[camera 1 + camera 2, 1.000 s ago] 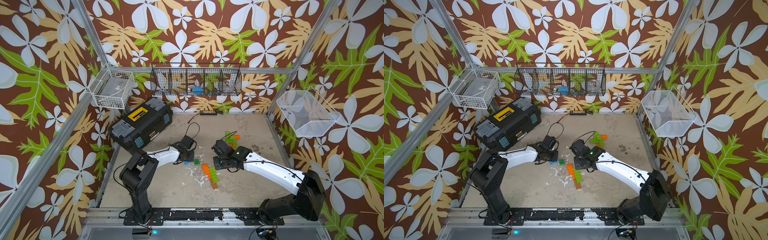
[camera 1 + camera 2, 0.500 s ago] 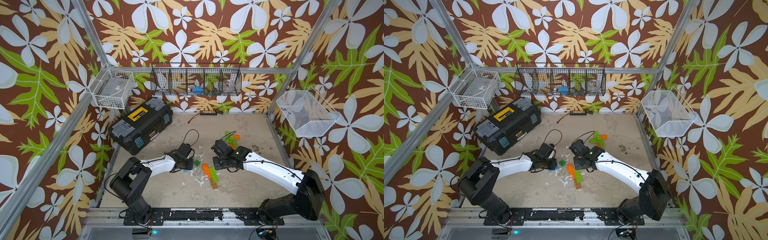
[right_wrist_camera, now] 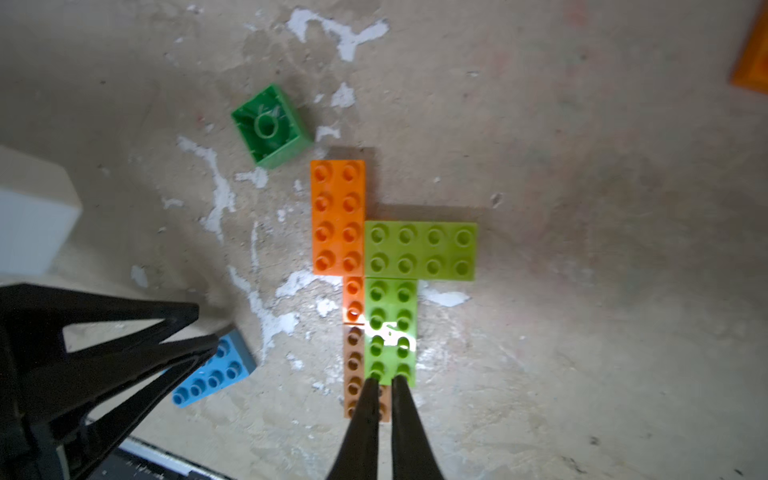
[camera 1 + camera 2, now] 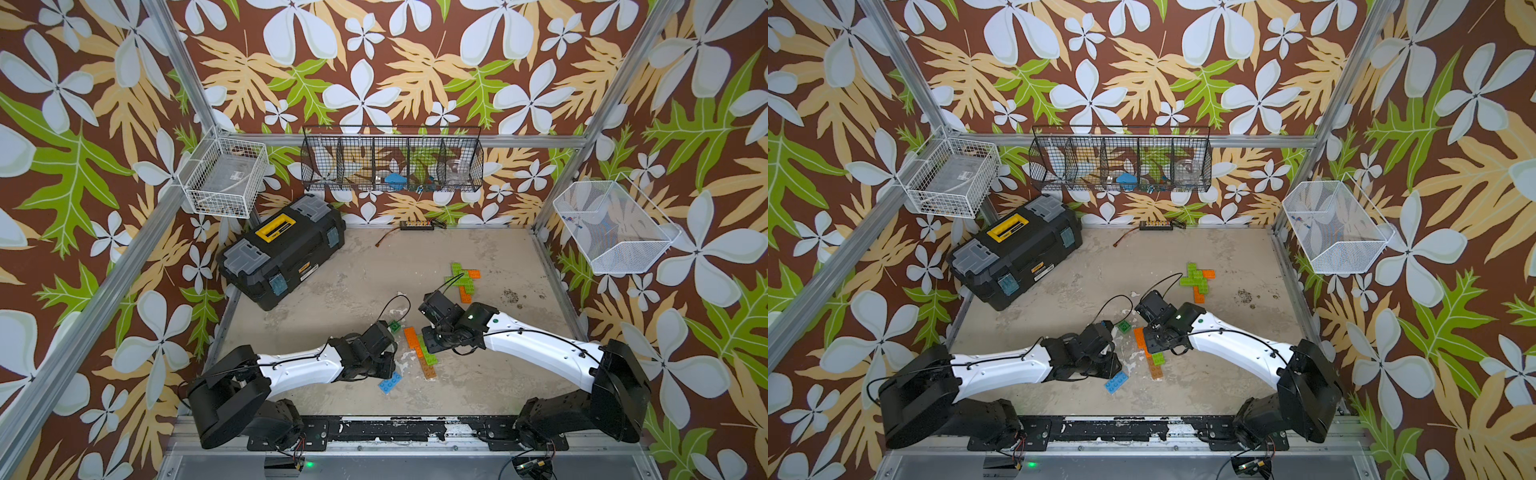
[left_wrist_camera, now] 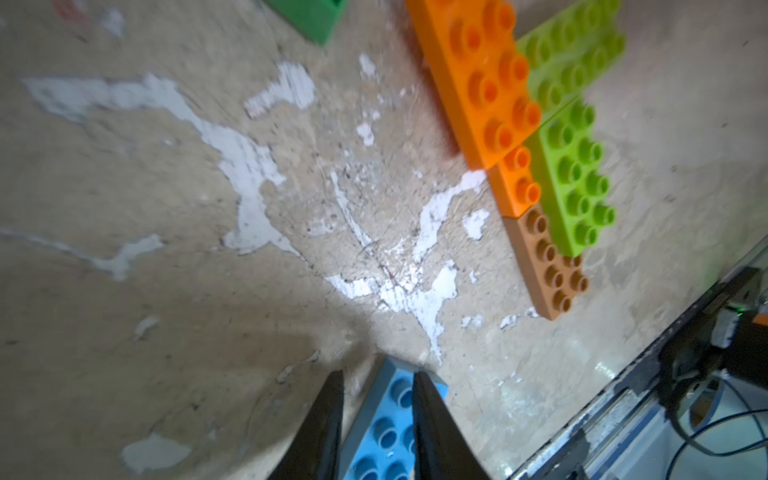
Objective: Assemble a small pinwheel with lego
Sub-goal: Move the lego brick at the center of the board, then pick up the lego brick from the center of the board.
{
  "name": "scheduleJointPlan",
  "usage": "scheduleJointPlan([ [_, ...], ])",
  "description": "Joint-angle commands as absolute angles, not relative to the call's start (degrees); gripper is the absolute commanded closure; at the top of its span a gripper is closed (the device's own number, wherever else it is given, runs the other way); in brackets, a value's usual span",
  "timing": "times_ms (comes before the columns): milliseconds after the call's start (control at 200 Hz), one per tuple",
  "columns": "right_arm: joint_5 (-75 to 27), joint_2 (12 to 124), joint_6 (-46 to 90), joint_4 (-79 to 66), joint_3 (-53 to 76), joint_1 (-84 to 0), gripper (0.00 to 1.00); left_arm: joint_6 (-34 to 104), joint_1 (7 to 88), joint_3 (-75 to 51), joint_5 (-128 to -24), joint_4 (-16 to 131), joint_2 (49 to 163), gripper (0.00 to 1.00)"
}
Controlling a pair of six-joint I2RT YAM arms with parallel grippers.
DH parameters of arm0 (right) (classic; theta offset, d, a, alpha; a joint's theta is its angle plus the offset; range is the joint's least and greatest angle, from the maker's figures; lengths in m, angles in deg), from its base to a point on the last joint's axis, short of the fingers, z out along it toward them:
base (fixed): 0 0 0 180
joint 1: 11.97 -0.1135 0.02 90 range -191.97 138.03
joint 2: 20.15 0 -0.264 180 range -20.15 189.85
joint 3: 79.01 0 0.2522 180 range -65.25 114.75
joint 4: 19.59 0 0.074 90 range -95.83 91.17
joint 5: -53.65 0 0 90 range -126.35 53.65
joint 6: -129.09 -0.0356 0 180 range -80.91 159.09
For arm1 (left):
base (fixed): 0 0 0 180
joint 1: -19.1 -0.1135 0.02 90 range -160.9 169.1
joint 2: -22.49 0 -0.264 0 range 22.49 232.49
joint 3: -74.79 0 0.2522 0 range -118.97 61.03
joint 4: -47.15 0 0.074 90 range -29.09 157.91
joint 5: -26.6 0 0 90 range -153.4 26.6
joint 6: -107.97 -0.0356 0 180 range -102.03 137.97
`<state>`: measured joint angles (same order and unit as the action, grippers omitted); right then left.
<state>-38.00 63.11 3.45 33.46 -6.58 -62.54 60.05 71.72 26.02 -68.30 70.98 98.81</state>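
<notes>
Left gripper (image 5: 376,376), slightly apart, straddles the flat blue studded brick (image 5: 386,432); best centre it before closing (right gripper (image 3: 384,380), pinched together, over the lime-green studded brick (image 3: 390,316)).

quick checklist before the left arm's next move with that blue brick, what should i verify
1. Left gripper free of the blue rectangular studded plastic brick: cannot tell; jaws slightly parted right over it.
2. Blue brick flat on the worn beige table, studs up: ok.
3. Right gripper shut and empty: ok; tips at the end of the lime green rectangular brick.
4. Dark green square brick studs up: not ok; hollow side up.
</notes>
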Motion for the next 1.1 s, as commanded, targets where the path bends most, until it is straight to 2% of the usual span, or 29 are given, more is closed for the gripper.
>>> scheduleJointPlan([
  [0, -34.2, 65.5, 3.1, 31.0, -5.5, -65.0, 0.88, 61.0, 68.7, 26.1, -66.1, 72.1, 94.3, 0.62],
  [200, -31.4, 73.3, 9.6, 31.8, 0.4, -71.7, 0.84, 62.9, 60.9, 31.2, -69.9, 70.2, 82.9, 0.6],
  [400, -30.9, 78.4, 20.6, 33.2, 2.5, -74.1, 0.83, 69.6, 60.4, 38.6, -71.2, 69.3, 72.9, 0.59],
  [545, -29.7, 81.4, 22.9, 34.7, 4.4, -74.1, 0.81, 72.9, 60.4, 42.0, -70.2, 71.6, 69.1, 0.59],
  [1091, -30.1, 86.7, 21.5, 34.7, 6.6, -74.9, 0.8, 73.9, 60.4, 43.5, -68.7, 73.1, 67.7, 0.59],
])
